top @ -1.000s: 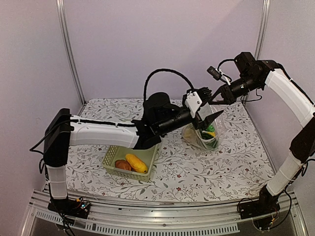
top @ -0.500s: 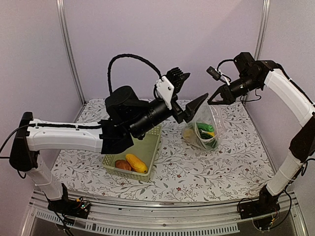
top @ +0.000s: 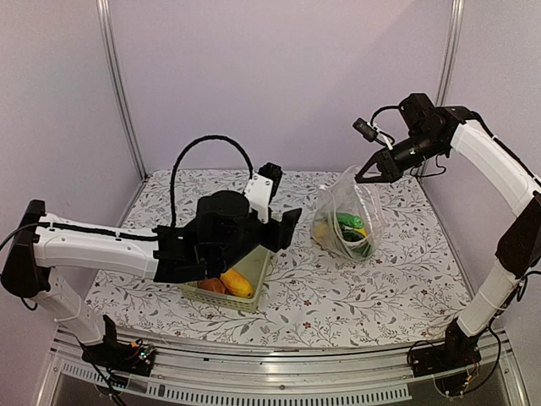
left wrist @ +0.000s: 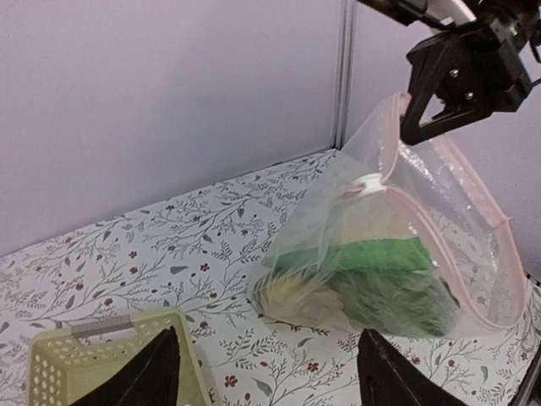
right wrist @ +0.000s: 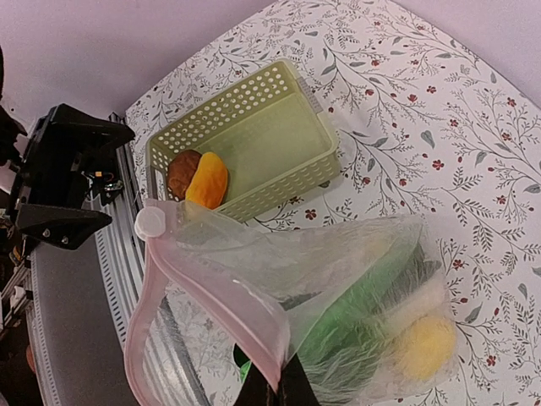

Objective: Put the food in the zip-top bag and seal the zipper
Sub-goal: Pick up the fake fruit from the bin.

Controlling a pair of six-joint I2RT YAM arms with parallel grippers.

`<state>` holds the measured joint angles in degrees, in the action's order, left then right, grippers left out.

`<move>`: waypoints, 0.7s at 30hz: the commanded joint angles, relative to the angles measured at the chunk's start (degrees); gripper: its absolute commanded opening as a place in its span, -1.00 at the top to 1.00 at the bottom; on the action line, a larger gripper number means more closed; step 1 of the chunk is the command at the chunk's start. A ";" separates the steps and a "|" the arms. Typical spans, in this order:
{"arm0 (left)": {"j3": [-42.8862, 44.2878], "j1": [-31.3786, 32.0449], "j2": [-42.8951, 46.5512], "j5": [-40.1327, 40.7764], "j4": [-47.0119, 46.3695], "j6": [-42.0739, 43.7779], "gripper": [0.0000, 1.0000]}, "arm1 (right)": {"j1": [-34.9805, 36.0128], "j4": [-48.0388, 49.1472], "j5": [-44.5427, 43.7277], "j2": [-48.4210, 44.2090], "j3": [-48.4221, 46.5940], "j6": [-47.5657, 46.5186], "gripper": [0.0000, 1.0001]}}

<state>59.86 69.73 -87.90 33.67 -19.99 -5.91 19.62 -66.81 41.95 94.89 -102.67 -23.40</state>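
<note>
Back from the bag (top: 347,216) my left gripper (left wrist: 269,368) has swung, high up beside the basket (right wrist: 254,199) by the table's (top: 380,288) near edge, fingers apart and empty. My right gripper (top: 372,172) pinches the zipper (right wrist: 211,304), holding the bag up toward the far right corner. That single pinch could slip if I knock the sagging mouth, spilling everything. The brown ball (right wrist: 180,172) and orange piece (right wrist: 207,179) wait behind the basket's wall.

**Colours on the table**

The table (top: 406,279) is white with grey-green sprigs and small red flowers. The basket (right wrist: 254,97) is pale green; its ball (right wrist: 180,172) is reddish-brown and its piece (right wrist: 207,179) orange-yellow. The clear bag (left wrist: 439,194) has a pink zipper (right wrist: 211,294) and shows green food (left wrist: 372,258) and a yellow lemon (right wrist: 423,345). The left tool (left wrist: 269,334) and right tool (top: 363,175) are black.
</note>
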 commanded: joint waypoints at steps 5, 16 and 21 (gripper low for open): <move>1.97 -1.09 -0.57 12.36 35.83 -49.65 -0.32 | 0.36 0.84 -0.37 0.62 1.07 -0.35 1.00; 12.71 -8.02 -12.68 -0.26 65.98 -83.83 -0.30 | 0.38 0.62 -0.43 0.47 1.03 -0.16 1.00; 17.77 -9.82 -18.48 -3.79 73.66 -87.34 -0.30 | 0.38 0.53 -0.20 0.38 1.01 -0.32 1.00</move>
<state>74.81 61.54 -103.48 33.98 42.83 -85.95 19.62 -66.61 41.93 94.89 -101.97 -23.40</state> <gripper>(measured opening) 0.653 0.004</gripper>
